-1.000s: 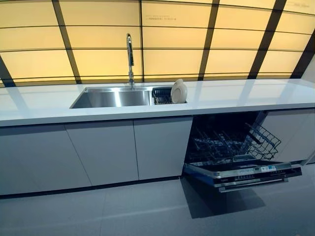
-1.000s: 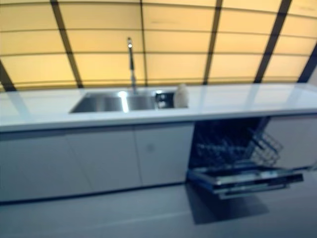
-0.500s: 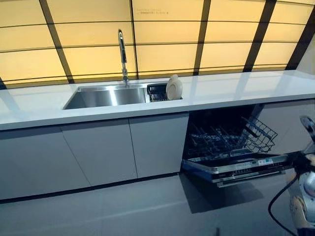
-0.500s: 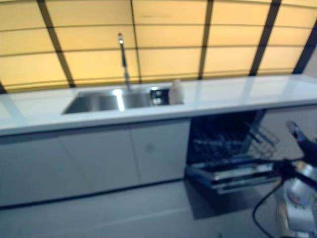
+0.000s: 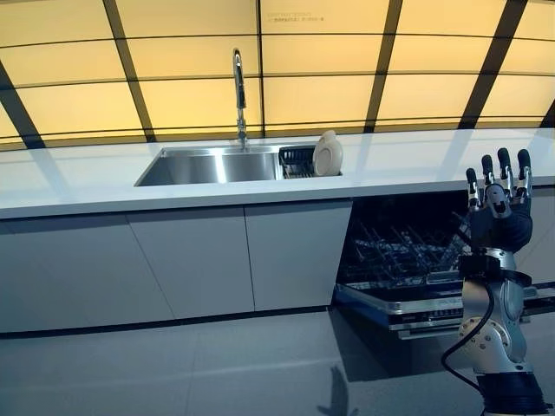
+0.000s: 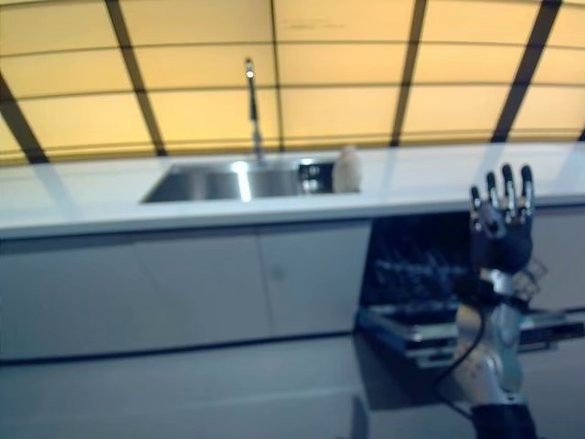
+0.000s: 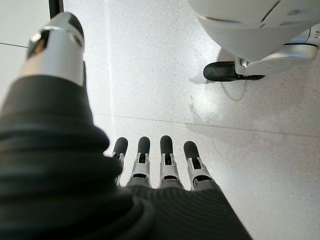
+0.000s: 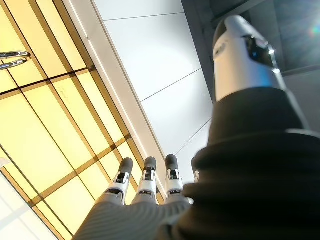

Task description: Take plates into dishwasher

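A pale round plate (image 5: 328, 154) stands on edge in a dark rack (image 5: 297, 162) at the right end of the steel sink (image 5: 208, 166). Below the counter to the right, the dishwasher (image 5: 408, 260) is open, its wire rack (image 5: 401, 251) pulled out over the lowered door. My right hand (image 5: 499, 217) is raised in front of the dishwasher, fingers straight and pointing up, holding nothing. In its wrist view the right hand's fingers (image 8: 145, 182) point at the ceiling. My left hand (image 7: 160, 165) shows only in its wrist view, fingers straight, pointing down at the floor.
A tall tap (image 5: 238, 95) rises behind the sink. The white counter (image 5: 416, 160) runs the full width above grey cabinet doors (image 5: 191, 264). Yellow wall panels with dark bars stand behind. Grey floor lies between me and the cabinets.
The camera has shifted, moving the scene rightward in view. My right arm has risen from the lower right edge so the hand now stands up in front of the dishwasher.
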You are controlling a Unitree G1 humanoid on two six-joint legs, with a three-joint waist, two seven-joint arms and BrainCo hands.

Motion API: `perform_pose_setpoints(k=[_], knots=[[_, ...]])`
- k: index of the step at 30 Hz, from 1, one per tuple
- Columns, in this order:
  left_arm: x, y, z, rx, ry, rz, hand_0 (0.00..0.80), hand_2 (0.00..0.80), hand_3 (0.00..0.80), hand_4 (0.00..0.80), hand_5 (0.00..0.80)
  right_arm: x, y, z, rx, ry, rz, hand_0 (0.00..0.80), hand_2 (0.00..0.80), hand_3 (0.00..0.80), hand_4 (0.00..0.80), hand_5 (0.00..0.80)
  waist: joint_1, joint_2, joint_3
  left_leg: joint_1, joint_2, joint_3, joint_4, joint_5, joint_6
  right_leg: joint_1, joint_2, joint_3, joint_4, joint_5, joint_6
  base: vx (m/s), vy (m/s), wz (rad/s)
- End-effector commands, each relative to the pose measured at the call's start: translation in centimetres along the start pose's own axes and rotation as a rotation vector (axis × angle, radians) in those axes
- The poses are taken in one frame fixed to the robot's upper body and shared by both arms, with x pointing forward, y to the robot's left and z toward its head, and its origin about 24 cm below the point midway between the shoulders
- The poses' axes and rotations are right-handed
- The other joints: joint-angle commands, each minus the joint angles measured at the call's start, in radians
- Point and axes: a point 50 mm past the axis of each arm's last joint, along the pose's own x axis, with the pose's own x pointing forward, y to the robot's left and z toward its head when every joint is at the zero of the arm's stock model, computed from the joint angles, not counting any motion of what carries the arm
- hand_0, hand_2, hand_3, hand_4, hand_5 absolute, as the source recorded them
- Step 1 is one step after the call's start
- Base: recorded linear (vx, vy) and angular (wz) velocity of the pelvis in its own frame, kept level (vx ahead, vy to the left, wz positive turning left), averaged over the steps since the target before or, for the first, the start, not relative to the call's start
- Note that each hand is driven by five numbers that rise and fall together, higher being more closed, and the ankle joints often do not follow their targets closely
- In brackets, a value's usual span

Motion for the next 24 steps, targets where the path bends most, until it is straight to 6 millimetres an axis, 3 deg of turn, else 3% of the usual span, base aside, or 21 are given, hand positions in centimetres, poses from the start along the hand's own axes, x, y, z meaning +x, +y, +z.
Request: perform_pose_setpoints(k=[1, 3, 5, 7, 9, 11, 14, 15, 18, 21, 22, 23, 24], knots=[[0.5, 1.9, 1.8, 0.096, -0.041, 0.062, 0.000, 0.000, 0.000, 0.000, 0.000, 1.5, 2.8, 2.8, -0.048, -0.150, 0.132, 0.000, 0.000, 0.000, 0.000, 0.000, -0.008, -0.087, 0.019, -0.094, -0.034, 0.024, 0.209, -0.040, 0.013, 0.046, 0.003, -0.029, 0.100, -0.117, -0.017, 0.000, -0.166, 0.11], [0.5, 2.0, 1.9, 0.086, -0.046, 0.064, 0.000, 0.000, 0.000, 0.000, 0.000, 1.6, 3.2, 2.9, -0.085, -0.160, 0.154, 0.000, 0.000, 0.000, 0.000, 0.000, -0.007, -0.099, 0.033, -0.135, -0.037, 0.012, 0.326, -0.036, 0.013, 0.037, 0.003, -0.023, 0.116, -0.119, -0.032, 0.004, -0.154, 0.07], [0.5, 1.8, 1.7, 0.083, -0.049, 0.051, 0.000, 0.000, 0.000, 0.000, 0.000, 2.0, 4.0, 2.9, -0.127, -0.166, 0.191, 0.000, 0.000, 0.000, 0.000, 0.000, 0.004, -0.109, 0.061, -0.247, -0.055, -0.002, 0.535, 0.026, 0.018, 0.035, 0.009, -0.002, 0.140, -0.124, -0.062, 0.047, -0.173, -0.09], [0.4, 1.6, 1.6, 0.094, -0.046, 0.037, 0.000, 0.000, 0.000, 0.000, 0.000, 2.2, 4.2, 2.9, -0.141, -0.166, 0.190, 0.000, 0.000, 0.000, 0.000, 0.000, 0.011, -0.107, 0.071, -0.300, -0.064, 0.000, 0.593, 0.052, 0.015, 0.042, 0.017, 0.013, 0.145, -0.128, -0.070, 0.081, -0.084, -0.28], [0.4, 1.3, 1.2, 0.117, -0.035, 0.018, 0.000, 0.000, 0.000, 0.000, 0.000, 2.8, 5.1, 3.0, -0.172, -0.169, 0.199, 0.000, 0.000, 0.000, 0.000, 0.000, 0.039, -0.091, 0.087, -0.357, -0.094, 0.002, 0.538, 0.090, 0.014, 0.072, 0.041, 0.038, 0.142, -0.144, -0.067, 0.159, -0.045, -0.42], [0.3, 1.2, 0.9, 0.120, -0.027, 0.017, 0.000, 0.000, 0.000, 0.000, 0.000, 3.4, 6.1, 2.7, -0.188, -0.162, 0.215, 0.000, 0.000, 0.000, 0.000, 0.000, 0.069, -0.072, 0.092, -0.376, -0.098, 0.024, 0.433, 0.138, 0.004, 0.104, 0.067, 0.038, 0.129, -0.161, -0.062, 0.263, -0.020, -0.19], [0.2, 1.2, 0.3, 0.121, -0.021, 0.017, 0.000, 0.000, 0.000, 0.000, 0.000, 4.0, 7.0, 2.3, -0.192, -0.144, 0.222, 0.000, 0.000, 0.000, 0.000, 0.000, 0.113, -0.049, 0.089, -0.404, -0.085, 0.042, 0.266, 0.229, -0.016, 0.166, 0.096, 0.048, 0.109, -0.186, -0.054, 0.337, 0.019, -0.81], [0.0, 1.3, -0.2, 0.117, -0.015, 0.019, 0.000, 0.000, 0.000, 0.000, 0.000, 4.3, 7.1, 2.2, -0.184, -0.133, 0.232, 0.000, 0.000, 0.000, 0.000, 0.000, 0.137, -0.040, 0.083, -0.416, -0.066, 0.036, 0.170, 0.281, -0.026, 0.210, 0.104, 0.061, 0.093, -0.201, -0.048, 0.389, 0.068, -0.68], [-0.2, 1.5, -1.1, 0.097, -0.002, 0.025, 0.000, 0.000, 0.000, 0.000, 0.000, 4.7, 6.9, 2.0, -0.175, -0.107, 0.245, 0.000, 0.000, 0.000, 0.000, 0.000, 0.165, -0.028, 0.074, -0.422, -0.023, 0.047, 0.063, 0.346, -0.046, 0.278, 0.099, 0.077, 0.085, -0.241, -0.044, 0.389, 0.125, -0.05], [-0.4, 1.8, -1.8, 0.081, 0.021, 0.032, 0.000, 0.000, 0.000, 0.000, 0.000, 4.8, 6.7, 1.8, -0.168, -0.090, 0.265, 0.000, 0.000, 0.000, 0.000, 0.000, 0.180, -0.020, 0.069, -0.429, 0.005, 0.035, 0.050, 0.369, -0.057, 0.310, 0.089, 0.087, 0.096, -0.281, -0.045, 0.335, 0.181, -0.39], [-0.4, 2.0, -2.2, 0.076, 0.041, 0.035, 0.000, 0.000, 0.000, 0.000, 0.000, 4.9, 6.7, 1.6, -0.167, -0.080, 0.269, 0.000, 0.000, 0.000, 0.000, 0.000, 0.184, -0.023, 0.063, -0.440, 0.010, 0.032, 0.072, 0.335, -0.049, 0.326, 0.070, 0.092, 0.105, -0.303, -0.037, 0.288, 0.238, -0.13], [-0.4, 2.2, -2.4, 0.081, 0.057, 0.037, 0.000, 0.000, 0.000, 0.000, 0.000, 5.0, 6.7, 1.5, -0.176, -0.078, 0.270, 0.000, 0.000, 0.000, 0.000, 0.000, 0.180, -0.032, 0.055, -0.432, 0.008, 0.056, 0.085, 0.271, -0.028, 0.330, 0.043, 0.084, 0.109, -0.306, -0.021, 0.291, 0.262, -0.13], [-0.4, 2.3, -2.4, 0.083, 0.063, 0.039, 0.000, 0.000, 0.000, 0.000, 0.000, 5.0, 6.7, 1.5, -0.184, -0.079, 0.273, 0.000, 0.000, 0.000, 0.000, 0.000, 0.177, -0.037, 0.052, -0.431, 0.007, 0.067, 0.095, 0.249, -0.021, 0.331, 0.032, 0.080, 0.112, -0.308, -0.015, 0.217, 0.219, -0.20]])
